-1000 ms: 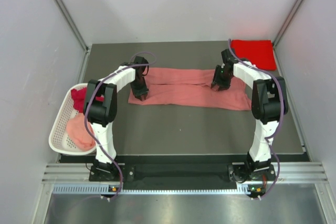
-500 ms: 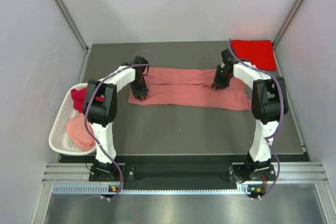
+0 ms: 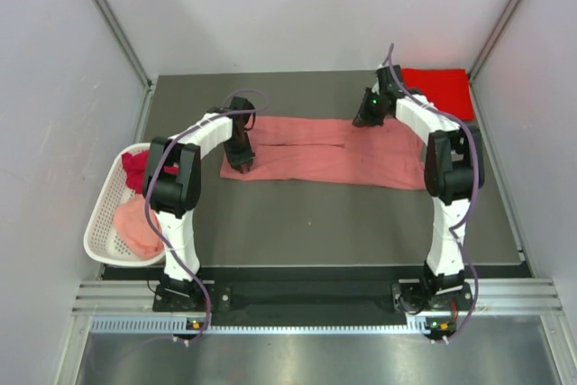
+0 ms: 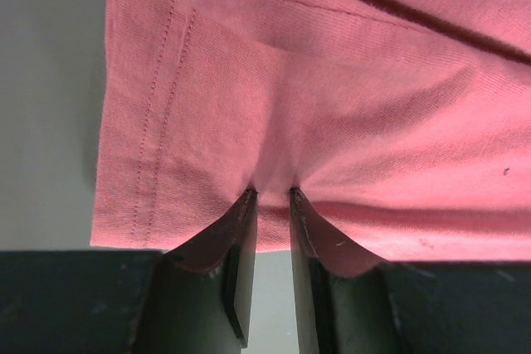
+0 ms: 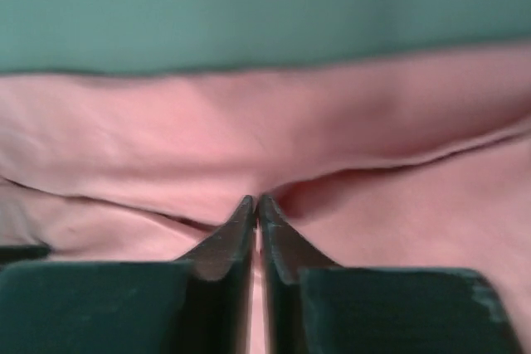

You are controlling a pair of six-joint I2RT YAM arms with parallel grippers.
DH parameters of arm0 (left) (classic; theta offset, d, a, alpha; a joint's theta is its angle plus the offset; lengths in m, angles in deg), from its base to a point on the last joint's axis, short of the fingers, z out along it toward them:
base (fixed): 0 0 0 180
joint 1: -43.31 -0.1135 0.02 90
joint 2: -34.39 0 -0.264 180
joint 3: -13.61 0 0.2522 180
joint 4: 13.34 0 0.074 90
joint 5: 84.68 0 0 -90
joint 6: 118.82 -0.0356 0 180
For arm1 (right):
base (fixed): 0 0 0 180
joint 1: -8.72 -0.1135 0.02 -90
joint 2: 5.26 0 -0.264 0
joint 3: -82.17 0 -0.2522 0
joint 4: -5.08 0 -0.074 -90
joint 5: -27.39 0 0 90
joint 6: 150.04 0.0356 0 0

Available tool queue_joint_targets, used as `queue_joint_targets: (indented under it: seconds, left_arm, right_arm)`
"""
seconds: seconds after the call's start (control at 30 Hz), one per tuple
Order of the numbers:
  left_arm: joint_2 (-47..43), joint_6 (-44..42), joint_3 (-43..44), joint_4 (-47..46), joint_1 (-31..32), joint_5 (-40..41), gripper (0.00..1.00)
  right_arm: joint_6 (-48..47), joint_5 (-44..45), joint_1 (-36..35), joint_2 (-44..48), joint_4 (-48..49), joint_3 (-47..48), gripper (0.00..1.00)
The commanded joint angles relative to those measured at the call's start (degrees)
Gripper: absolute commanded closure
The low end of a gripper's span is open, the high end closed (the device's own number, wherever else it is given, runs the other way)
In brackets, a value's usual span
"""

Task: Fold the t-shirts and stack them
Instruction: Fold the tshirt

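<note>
Finds the salmon pink shirt (image 3: 325,152) spread flat as a long band across the middle of the table (image 3: 315,223), long axis running left to right, stitched hem pointing toward the left arm's side and the other end reaching under the right arm. Places the left gripper (image 4: 271,196) at the band's left end on the near edge, fingers drawn in on a pucker of cloth just beside that hem, and so reads it as grasping the shirt. Places the right gripper (image 5: 255,202) at the far edge, right of the middle, jaws pressed together with the same cloth lying beyond the tips; looks like an empty gripper moving above the shirt, with no cloth caught. Puts both grippers over one shirt, then, but at opposite long edges and well apart along its length. Judges the coming fold to turn on exactly that: needs a pull across the short axis, toward or away from the arm bases, kept even along the length to avoid skewing the band. Notes a bright red shirt (image 3: 436,92) folded in the far right corner, near the right gripper and apart from the pink one, as the likely stacking spot, and a white basket (image 3: 93,223) at the table's left edge holding more shirts (image 3: 137,223).
</note>
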Motion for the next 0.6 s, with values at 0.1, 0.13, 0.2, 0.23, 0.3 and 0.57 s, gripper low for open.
queue_joint_targets:
  seconds: [0.1,0.13,0.2,0.23,0.3,0.57]
  left_arm:
    - [-1.28,-0.44,0.24,2.89,-0.57,2.41,0.72]
    - [-1.46,-0.87,0.59,2.89,-0.48,2.24,0.71]
    - [-2.86,-1.31,0.86,2.89,-0.3,2.5,0.67]
    - [-3.74,-1.92,1.12,2.72,-0.22,2.76,0.66]
    - [-6.29,-2.8,1.65,2.8,0.05,2.94,0.59]
    - [-6.57,-13.52,9.64,-2.02,0.14,-6.61,0.36]
  right_arm:
    - [0.82,-6.88,-2.44,-5.92,12.75,9.89,0.61]
    - [1.34,-9.15,-2.18,-6.79,12.84,12.07,0.56]
    - [1.26,-9.7,-2.18,-6.19,9.96,14.02,0.48]
    - [0.91,-8.57,-2.18,-5.66,7.16,15.51,0.44]
    - [-1.01,-4.28,-2.27,-2.86,-1.36,16.05,0.34]
    - [-2.08,14.29,-2.27,4.8,-25.11,10.18,0.13]
